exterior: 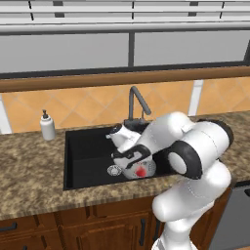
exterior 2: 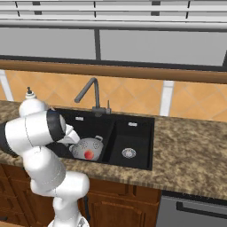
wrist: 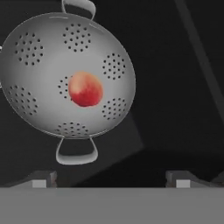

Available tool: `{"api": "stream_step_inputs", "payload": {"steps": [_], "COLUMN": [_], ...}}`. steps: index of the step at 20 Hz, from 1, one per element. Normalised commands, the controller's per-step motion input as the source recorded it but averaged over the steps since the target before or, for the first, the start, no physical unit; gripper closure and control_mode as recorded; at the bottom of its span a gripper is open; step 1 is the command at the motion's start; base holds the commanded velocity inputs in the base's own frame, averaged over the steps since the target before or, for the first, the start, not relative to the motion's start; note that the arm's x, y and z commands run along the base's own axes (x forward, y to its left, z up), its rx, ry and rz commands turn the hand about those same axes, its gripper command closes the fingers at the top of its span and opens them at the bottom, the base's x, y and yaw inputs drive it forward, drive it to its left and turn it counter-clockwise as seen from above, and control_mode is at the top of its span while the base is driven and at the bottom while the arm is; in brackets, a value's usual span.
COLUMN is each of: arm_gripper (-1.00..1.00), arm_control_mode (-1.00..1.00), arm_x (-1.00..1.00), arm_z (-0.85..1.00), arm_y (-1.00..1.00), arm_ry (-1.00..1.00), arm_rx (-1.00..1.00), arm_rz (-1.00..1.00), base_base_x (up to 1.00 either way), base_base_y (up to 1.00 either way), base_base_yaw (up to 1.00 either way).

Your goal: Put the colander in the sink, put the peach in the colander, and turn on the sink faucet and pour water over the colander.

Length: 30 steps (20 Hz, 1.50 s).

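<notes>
The grey colander [wrist: 39,78] sits in the left basin of the black sink [exterior: 88,156], with the orange-red peach [wrist: 85,89] resting at its middle. My gripper [wrist: 111,181] hangs above and beside the colander, open, with nothing between its fingertips [wrist: 43,180]. From the base views the colander [exterior: 149,168] [exterior 2: 83,146] and the peach [exterior: 141,172] [exterior 2: 88,154] show just past my hand. The dark sink faucet [exterior: 136,102] [exterior 2: 91,95] stands behind the sink, its spout angled over the left basin. No water runs from it.
A white soap dispenser [exterior: 47,126] stands on the speckled counter left of the sink. The smaller right basin [exterior 2: 129,142] holds a silver drain [exterior 2: 128,152]. A tiled wall rises behind the faucet. A dishwasher front [exterior 2: 195,213] is under the counter at right.
</notes>
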Motion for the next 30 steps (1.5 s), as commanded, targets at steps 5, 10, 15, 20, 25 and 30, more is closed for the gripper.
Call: {"api": "stream_step_inputs", "payload": {"steps": [5, 10, 15, 20, 25, 30], "arm_gripper": [-1.0, -1.0, -1.0, -1.0, -1.0, -1.0], "arm_control_mode": [-1.0, -1.0, -1.0, -1.0, -1.0, -1.0], "arm_x": [-0.64, -0.64, -0.61, -0.53, -0.07, 0.03], "arm_z": [0.74, 0.69, 0.57, 0.51, 0.57, 0.61], "arm_y": [-0.07, -0.29, -0.44, -0.6, -0.67, -0.57], "arm_ry": [-0.01, 0.0, -0.01, -0.02, -0.01, -0.15], "arm_rx": [0.0, 0.0, 0.0, 0.04, 0.14, 0.24], "arm_rz": [0.01, 0.16, 0.38, 0.34, 0.06, 0.04], "base_base_x": [0.0, 0.0, 0.0, 0.0, 0.0, 0.0], "base_base_y": [0.0, 0.0, 0.0, 0.0, 0.0, 0.0], "base_base_yaw": [0.0, 0.0, 0.0, 0.0, 0.0, 0.0]}}
